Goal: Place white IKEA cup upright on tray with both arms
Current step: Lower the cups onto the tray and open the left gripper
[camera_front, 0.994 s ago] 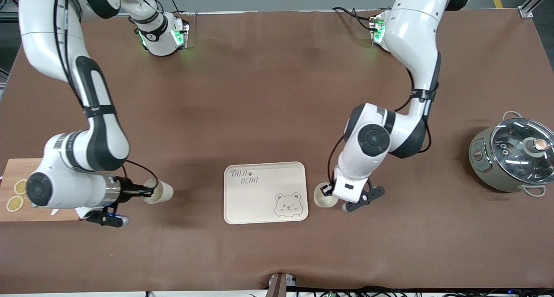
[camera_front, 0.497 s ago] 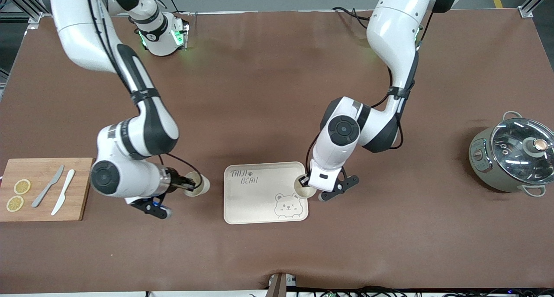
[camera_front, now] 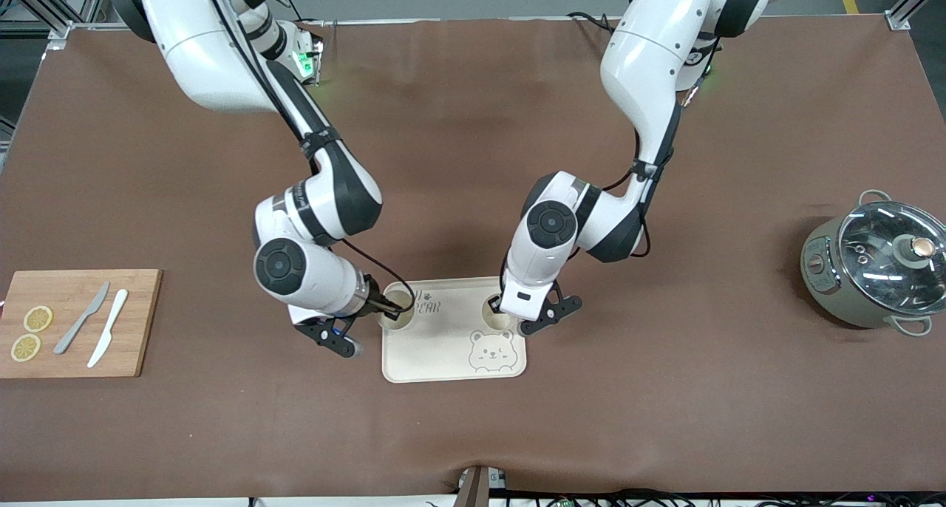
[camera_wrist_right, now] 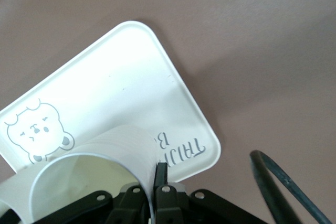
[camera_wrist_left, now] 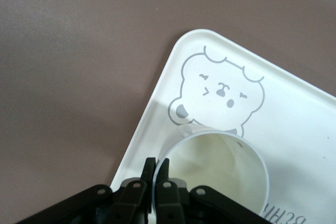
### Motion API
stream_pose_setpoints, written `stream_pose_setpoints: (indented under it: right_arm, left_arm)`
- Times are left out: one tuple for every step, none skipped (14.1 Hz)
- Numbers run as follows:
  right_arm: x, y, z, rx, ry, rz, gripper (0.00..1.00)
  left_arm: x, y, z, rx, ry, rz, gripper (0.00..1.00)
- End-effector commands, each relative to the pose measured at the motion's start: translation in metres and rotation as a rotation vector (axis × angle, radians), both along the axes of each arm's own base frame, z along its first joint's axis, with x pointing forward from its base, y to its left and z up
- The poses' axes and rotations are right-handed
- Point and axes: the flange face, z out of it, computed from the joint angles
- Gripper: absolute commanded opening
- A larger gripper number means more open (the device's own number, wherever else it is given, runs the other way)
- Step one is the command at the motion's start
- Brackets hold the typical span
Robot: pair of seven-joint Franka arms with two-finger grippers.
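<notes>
2 cups over tray (camera_front: 443,344): left gripper (camera_front: 505,314) pinching rim of 1 cup (camera_front: 494,312), right gripper (camera_front: 382,309) pinching other cup (camera_front: 395,307). Lower level; release only once bases seat flat.

A robotics lab is being shown, dressed with kitchen props. Two white arms (camera_front: 310,196) are being run from bases bolted along one table (camera_front: 473,433) edge, green status lights glowing. The table is being covered by a brown mat; aluminium framing (camera_front: 905,8) and loose cables (camera_front: 665,498) are being seen at its edges. A cutting board (camera_front: 140,322) and a lidded pot (camera_front: 876,270) are being used as staged props.
</notes>
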Motion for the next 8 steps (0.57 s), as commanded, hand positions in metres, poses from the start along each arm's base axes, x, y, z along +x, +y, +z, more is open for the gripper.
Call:
stream_pose_setpoints:
  right_arm:
    - [0.004,-0.004,-0.008,0.004,-0.031,-0.039,0.0]
    - [0.005,-0.005,-0.013,0.003,-0.035,-0.042,0.0]
    - [0.005,-0.004,-0.015,0.003,-0.04,-0.039,0.0]
    - [0.005,-0.003,-0.019,0.0,-0.042,-0.038,0.0]
    - [0.003,0.001,-0.02,0.001,-0.044,-0.035,0.0]
    - [0.002,0.004,-0.025,-0.002,-0.041,-0.044,0.0]
    - [0.0,0.008,-0.031,-0.007,-0.035,-0.044,0.0]
    - [-0.002,0.013,-0.034,-0.003,-0.043,-0.041,0.0]
  left_arm:
    - [0.0,-0.008,-0.006,-0.009,-0.01,0.003,0.0]
    - [0.0,-0.008,-0.007,-0.009,-0.01,0.0,0.04]
    - [0.0,-0.009,-0.006,-0.012,-0.017,-0.001,0.16]
    - [0.001,-0.009,-0.006,-0.017,-0.024,0.001,0.29]
    - [0.001,-0.008,-0.007,-0.017,-0.022,0.003,0.37]
    - [0.001,-0.008,-0.007,-0.016,-0.022,0.002,0.49]
    - [0.001,-0.007,-0.005,-0.016,-0.024,0.003,0.56]
    - [0.002,-0.007,-0.001,-0.018,-0.03,0.003,0.66]
